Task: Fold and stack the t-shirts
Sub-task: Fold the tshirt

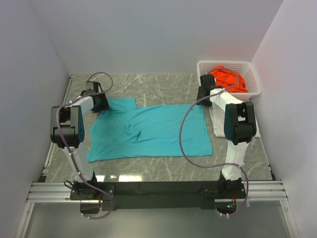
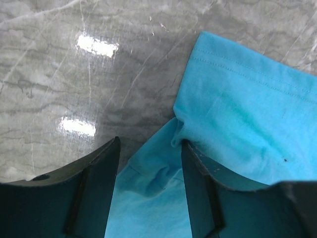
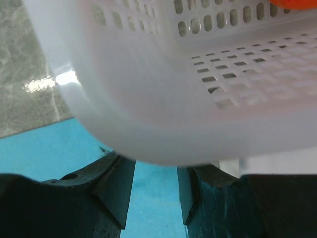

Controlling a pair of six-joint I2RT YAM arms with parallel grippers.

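My left end effector sits at the far-left corner of the teal t-shirt, its two dark fingers partly apart with a soft fold of the sleeve lying loosely between them, not pinched. The shirt is thin, matte knit with a stitched hem, spread mostly flat across the middle of the table and creased near its centre. The table is glossy grey marble-patterned stone that mirrors the lamps. My right end effector hovers over the shirt's far-right corner, its fingers partly apart and holding nothing. Just ahead of it, the rounded wall of the white plastic lattice basket blocks the way. The basket stands in the table's far-right corner with a crumpled orange t-shirt inside. Bare stone shows along the far edge, the near edge and the left edge.
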